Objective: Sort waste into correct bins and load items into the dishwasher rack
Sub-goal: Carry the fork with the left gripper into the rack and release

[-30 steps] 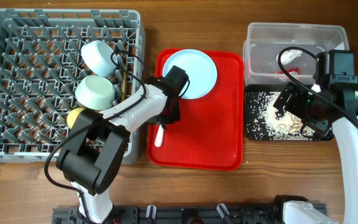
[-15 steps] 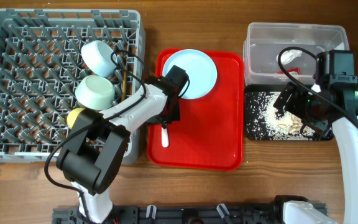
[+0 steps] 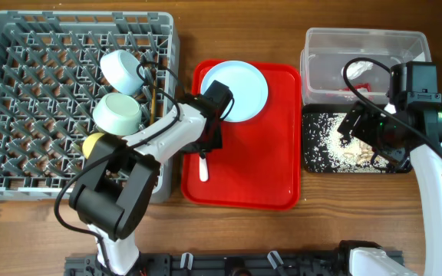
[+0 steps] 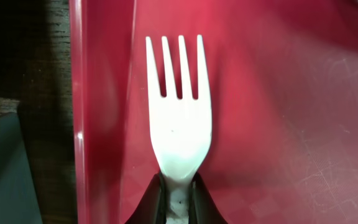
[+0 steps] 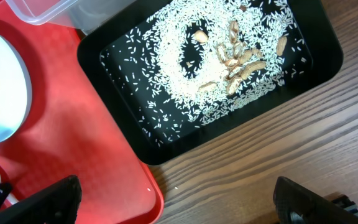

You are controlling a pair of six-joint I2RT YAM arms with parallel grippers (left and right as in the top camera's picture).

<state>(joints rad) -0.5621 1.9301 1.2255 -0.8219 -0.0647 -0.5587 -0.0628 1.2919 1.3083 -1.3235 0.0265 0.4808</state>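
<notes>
Over the red tray [image 4: 278,124], left tool [image 4: 178,190] grips white fork [image 4: 179,124].

Can't see the fork [image 4: 179,130] handle past the dark fingers [image 4: 149,204] at the bottom edge; catching only a slice of plate [image 5: 2,93], cropped left

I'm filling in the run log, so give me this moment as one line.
left gripper: shut on white fork handle, over red tray | right gripper: open, by black tray | pale blue plate: on red tray
</notes>
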